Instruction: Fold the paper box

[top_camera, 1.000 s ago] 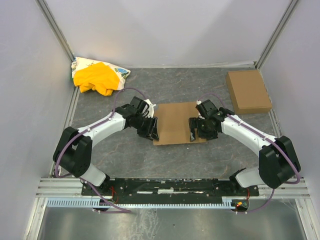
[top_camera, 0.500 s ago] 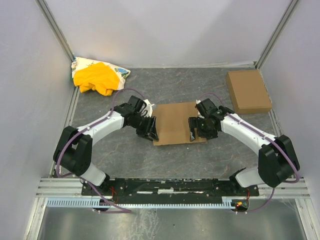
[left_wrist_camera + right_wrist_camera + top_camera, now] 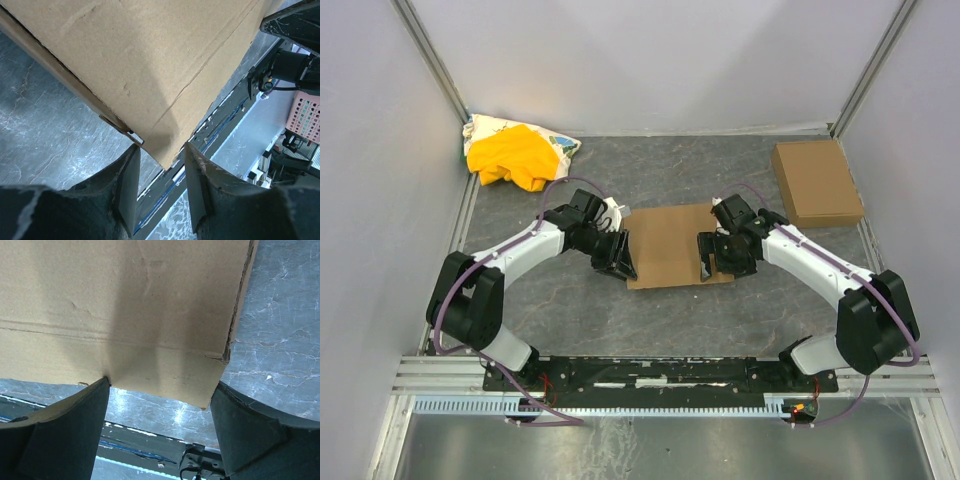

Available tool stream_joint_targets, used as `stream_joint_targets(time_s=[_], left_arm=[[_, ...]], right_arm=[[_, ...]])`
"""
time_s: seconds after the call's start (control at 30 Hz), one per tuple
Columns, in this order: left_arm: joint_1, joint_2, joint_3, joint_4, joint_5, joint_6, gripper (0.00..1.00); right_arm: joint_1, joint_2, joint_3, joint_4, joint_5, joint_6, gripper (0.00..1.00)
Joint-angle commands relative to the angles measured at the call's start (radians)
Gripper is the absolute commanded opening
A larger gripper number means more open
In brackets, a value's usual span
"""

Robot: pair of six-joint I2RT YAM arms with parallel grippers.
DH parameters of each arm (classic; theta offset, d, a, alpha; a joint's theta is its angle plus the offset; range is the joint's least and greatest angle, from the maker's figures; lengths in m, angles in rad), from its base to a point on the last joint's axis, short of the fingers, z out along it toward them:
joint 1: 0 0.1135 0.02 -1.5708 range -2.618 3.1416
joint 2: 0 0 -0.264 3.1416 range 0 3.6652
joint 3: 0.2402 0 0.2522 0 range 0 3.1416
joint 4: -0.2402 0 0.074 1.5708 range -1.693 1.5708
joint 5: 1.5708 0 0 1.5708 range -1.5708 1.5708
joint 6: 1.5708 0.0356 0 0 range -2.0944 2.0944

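On the grey worktop [image 3: 570, 300] the paper box [image 3: 665, 245] lay flat at the middle, between the two arms. The left tool [image 3: 618, 257] stood over its near-left corner, fingers partly apart. The right tool [image 3: 709, 252] stood over its near-right corner, fingers spread wide. Neither was clamped on anything.
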Motion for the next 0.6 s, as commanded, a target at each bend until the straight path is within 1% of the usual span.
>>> stream_joint_targets(time_s=[0.0, 0.33, 0.57], left_arm=[[-0.005, 0.000, 0.005, 0.105, 0.144, -0.026, 0.46], [0.006, -0.003, -0.021, 0.144, 0.196, -0.057, 0.45], [0.017, -0.005, -0.048, 0.184, 0.230, -0.086, 0.45]], right_arm=[[0.006, 0.009, 0.050, 0.048, -0.058, 0.004, 0.87], [-0.002, 0.038, 0.054, 0.046, -0.070, -0.004, 0.87], [-0.012, 0.027, 0.061, 0.036, -0.066, -0.005, 0.89]])
